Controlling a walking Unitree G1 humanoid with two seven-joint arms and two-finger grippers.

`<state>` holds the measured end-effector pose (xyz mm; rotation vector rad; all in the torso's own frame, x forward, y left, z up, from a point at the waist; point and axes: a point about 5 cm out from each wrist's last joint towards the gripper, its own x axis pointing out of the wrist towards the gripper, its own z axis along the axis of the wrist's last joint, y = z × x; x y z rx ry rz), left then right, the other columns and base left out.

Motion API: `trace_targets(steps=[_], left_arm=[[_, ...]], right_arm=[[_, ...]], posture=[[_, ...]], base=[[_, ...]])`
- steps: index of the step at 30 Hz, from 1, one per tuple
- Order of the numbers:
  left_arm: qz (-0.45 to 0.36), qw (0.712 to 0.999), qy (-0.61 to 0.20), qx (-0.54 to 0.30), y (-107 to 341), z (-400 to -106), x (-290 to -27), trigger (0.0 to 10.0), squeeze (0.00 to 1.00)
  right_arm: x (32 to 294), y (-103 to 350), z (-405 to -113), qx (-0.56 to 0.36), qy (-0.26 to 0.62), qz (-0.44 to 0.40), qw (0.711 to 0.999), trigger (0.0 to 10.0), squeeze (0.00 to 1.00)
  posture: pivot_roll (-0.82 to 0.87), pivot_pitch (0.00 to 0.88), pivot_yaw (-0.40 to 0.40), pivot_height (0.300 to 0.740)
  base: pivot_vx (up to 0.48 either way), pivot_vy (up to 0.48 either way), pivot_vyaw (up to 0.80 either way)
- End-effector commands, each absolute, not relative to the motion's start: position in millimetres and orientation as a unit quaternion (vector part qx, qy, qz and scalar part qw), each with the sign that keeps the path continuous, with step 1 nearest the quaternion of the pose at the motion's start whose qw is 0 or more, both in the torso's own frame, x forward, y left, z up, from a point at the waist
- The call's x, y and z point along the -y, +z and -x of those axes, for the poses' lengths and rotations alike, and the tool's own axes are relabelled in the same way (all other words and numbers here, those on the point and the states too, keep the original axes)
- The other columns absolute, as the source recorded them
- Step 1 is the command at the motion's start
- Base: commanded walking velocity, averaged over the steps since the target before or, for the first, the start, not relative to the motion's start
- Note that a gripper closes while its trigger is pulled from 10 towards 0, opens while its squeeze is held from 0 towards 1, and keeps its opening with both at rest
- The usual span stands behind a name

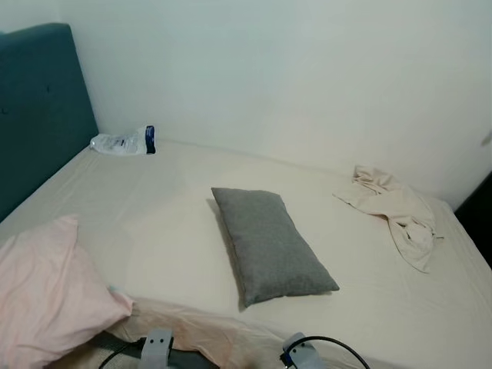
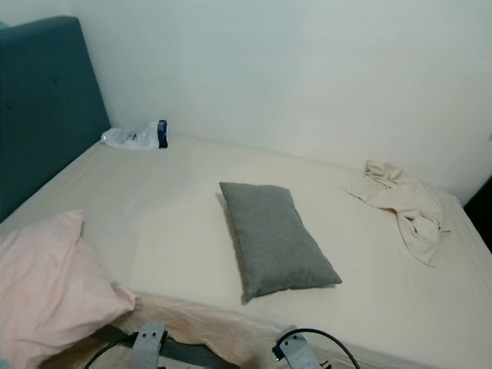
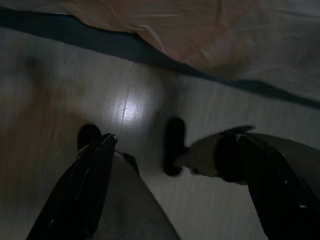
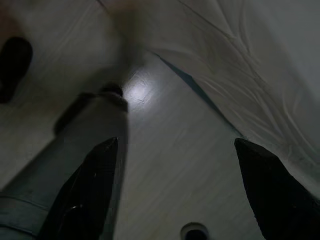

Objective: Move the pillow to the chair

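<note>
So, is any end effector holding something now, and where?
Nothing is held. Both end effectors, left and right, hang open above the floor; the pillow lies untouched on the bed.

Pink pillow (image 1: 46, 296) cut off by the left and bottom edges of the eye view. Headboard (image 1: 34, 108) cropped at the left edge. Label on the bottle (image 1: 123, 142) too small to read. Both wrist views dim and blurred; the dark shapes on the floor (image 3: 150, 100) are possibly the robot's feet, cannot tell.
</note>
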<state>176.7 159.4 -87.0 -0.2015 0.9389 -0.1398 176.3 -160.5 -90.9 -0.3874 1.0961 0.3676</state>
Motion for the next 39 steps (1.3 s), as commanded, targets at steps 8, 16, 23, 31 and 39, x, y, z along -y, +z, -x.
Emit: trace_targets(steps=[8,16,23,31,39], left_arm=[[0.120,0.882,-0.061,-0.452,-88.0,-175.1,-154.2,10.0,0.00],[0.134,0.884,-0.049,-0.446,-87.4,-175.9,-157.0,10.0,0.00],[0.143,0.886,-0.049,-0.439,-86.7,-176.6,-157.2,10.0,0.00],[0.149,0.886,-0.048,-0.437,-86.5,-176.7,-157.3,10.0,0.00],[0.149,0.887,-0.046,-0.435,-85.8,-178.2,-157.5,10.0,0.00]], right_arm=[[169.6,-91.2,-174.3,-0.518,0.164,0.194,0.816,10.0,0.00],[168.2,-91.0,-175.0,-0.516,0.163,0.188,0.820,10.0,0.00],[167.5,-90.8,-175.3,-0.513,0.160,0.180,0.824,10.0,0.00],[169.4,-91.2,-174.3,-0.516,0.161,0.193,0.819,10.0,0.00],[171.4,-90.5,-175.3,-0.513,0.144,0.175,0.828,10.0,0.00]], posture=[[0.15,0.000,-0.098,0.740],[0.15,0.000,-0.098,0.740],[0.15,0.000,-0.099,0.740],[0.14,0.000,-0.100,0.740],[0.14,0.000,-0.096,0.740]], base=[[0.000,0.000,0.00],[0.000,0.000,0.00],[0.167,0.000,0.00],[0.301,0.000,0.00],[0.000,0.000,-0.55]])
